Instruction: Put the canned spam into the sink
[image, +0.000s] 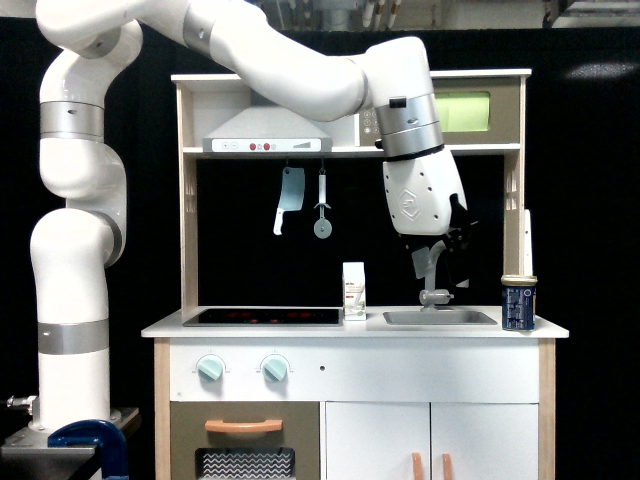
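Scene: a white toy kitchen with a black stovetop (262, 316) towards the exterior view's left and a grey sink (440, 318) towards its right.
Canned spam: the dark blue canned spam (518, 302) is standing upright on the white counter (350, 327), just beside the sink on the exterior view's right, not in it.
Arm: the white arm is reaching across, and its gripper (447, 252) is hanging above the sink, in front of the faucet (436, 296), apart from the tin.
Hand: the dark fingers are carrying nothing; I cannot tell how wide they are standing.
Other item: a white carton (353, 290) is sitting between stovetop and sink.
Progress: nothing is done yet. Reaching the tin, gripping it, lifting it and setting it in the basin are all left.
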